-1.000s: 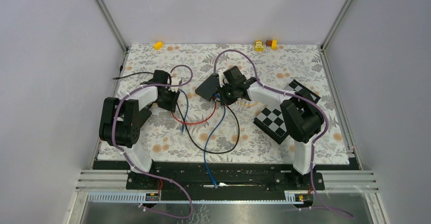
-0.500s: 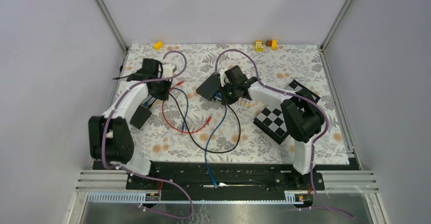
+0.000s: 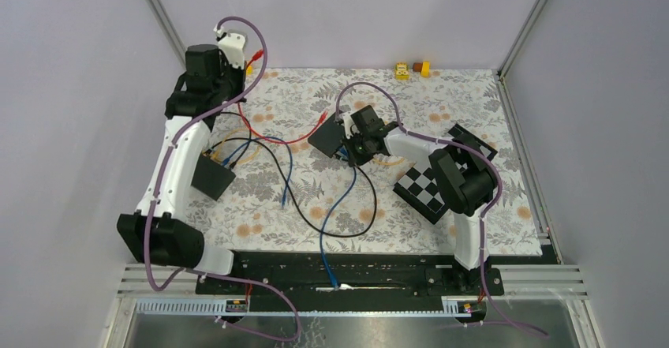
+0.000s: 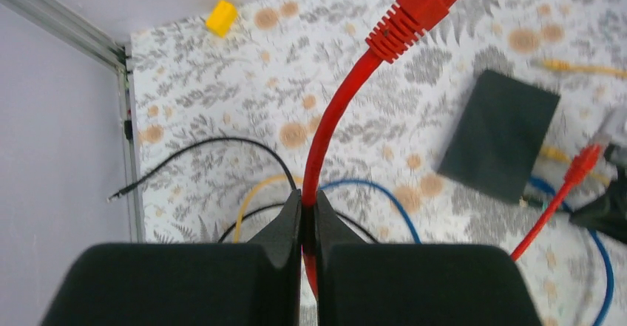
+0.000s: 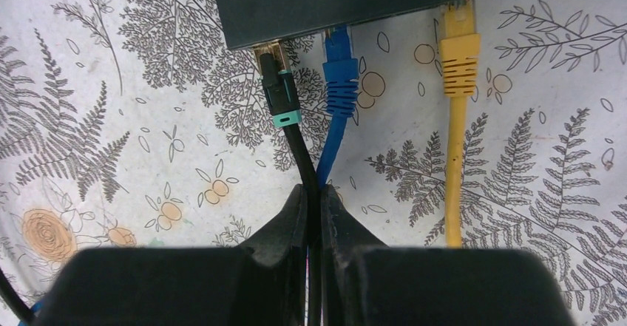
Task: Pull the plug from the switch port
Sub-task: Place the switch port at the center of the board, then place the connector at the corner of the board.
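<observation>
A second ago the left end effector (image 4: 309,215) sits low at the left switch (image 3: 211,178). Now it is up at the far left corner, clamped shut on the red cable (image 4: 325,134) just behind the red plug (image 4: 418,8). The plug hangs free in the air, well apart from that switch, which has stayed where it was on the bench (image 3: 473,95). I judge the pull done: the plug is out of its port, and setting it down is probably all that remains. In the middle, a second red plug (image 3: 322,116) hangs loose above the bench. On the right, the right end effector (image 5: 314,200) has barely moved, closed on the black cable (image 5: 299,148) below the black plug (image 5: 279,93), which is seated in the right switch (image 5: 370,1).
</observation>
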Robot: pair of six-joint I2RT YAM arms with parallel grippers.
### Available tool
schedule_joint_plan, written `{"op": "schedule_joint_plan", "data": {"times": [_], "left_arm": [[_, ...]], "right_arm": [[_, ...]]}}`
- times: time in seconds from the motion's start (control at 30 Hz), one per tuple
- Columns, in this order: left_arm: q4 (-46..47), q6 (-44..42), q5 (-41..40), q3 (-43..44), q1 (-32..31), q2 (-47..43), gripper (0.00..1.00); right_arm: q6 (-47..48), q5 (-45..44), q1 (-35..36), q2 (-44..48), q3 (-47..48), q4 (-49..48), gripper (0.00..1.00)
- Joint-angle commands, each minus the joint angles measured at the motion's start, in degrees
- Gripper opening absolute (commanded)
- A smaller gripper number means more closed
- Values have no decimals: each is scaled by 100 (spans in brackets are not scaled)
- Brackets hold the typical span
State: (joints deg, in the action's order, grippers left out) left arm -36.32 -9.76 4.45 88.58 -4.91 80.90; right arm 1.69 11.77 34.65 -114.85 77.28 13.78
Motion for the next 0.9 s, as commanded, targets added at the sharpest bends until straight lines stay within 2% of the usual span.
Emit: {"op": "schedule_joint_plan", "data": {"times": [0.0,0.13,0.3,0.6,0.77,0.87], "left_arm": [[1057,583,-417,362,28,558,0],[1843,899,-769,411,25,1146,0],[2735,1190,-1241,571,25,1991,0],[2985,1474,-1482,1539,16,3784,0],[2847,1138,-1672,2138,26,4612,13],[2735,1021,-1748,2437,25,4936,33]], "right_arm": [[85,150,-66,-119,7,-104,11],[93,238,-85,-49,-14,-107,19],[144,458,-152,198,-159,-167,38],[298,1147,-399,819,-542,-315,61],[559,1313,-470,1290,-678,-224,65],[662,1274,-520,1547,-711,-122,65]]}}
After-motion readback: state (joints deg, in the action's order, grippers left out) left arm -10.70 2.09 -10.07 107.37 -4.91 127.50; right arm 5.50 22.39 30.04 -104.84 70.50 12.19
